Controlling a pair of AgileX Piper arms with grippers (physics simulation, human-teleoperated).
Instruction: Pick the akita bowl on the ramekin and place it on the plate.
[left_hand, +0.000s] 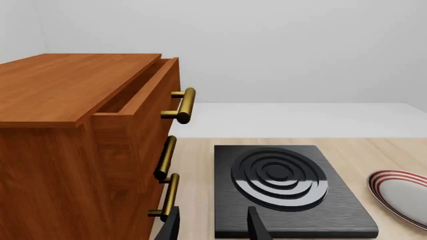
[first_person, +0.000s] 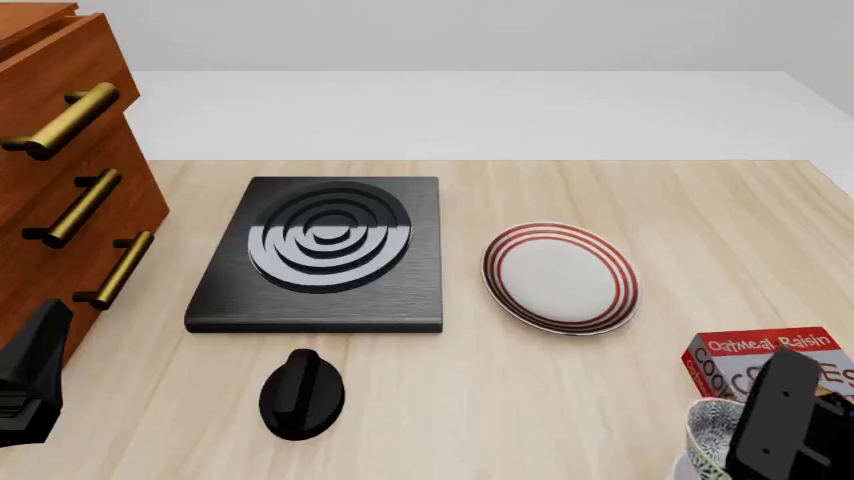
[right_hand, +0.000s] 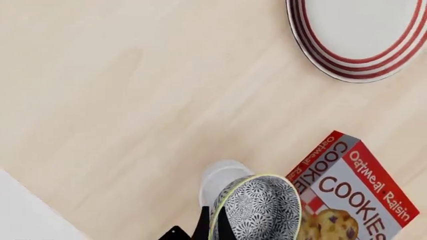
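Right now your right gripper (right_hand: 212, 225) is clamped on the rim of the akita bowl (right_hand: 260, 210), one finger inside and one outside. The bowl looks lifted and tilted, though the wrist view is too tight to say whether it touches the ramekin (right_hand: 223, 182), whose white rim shows just beside it. Both sit well apart from the plate (first_person: 561, 277), on your near side of it, with the cookie box (first_person: 767, 362) touching or nearly touching the bowl. The plate lies just beside the black stove burner (first_person: 324, 255). Your left gripper (left_hand: 212, 225) hangs with its fingers spread and nothing between them, near the wooden cabinet (left_hand: 73, 140), far from the plate.
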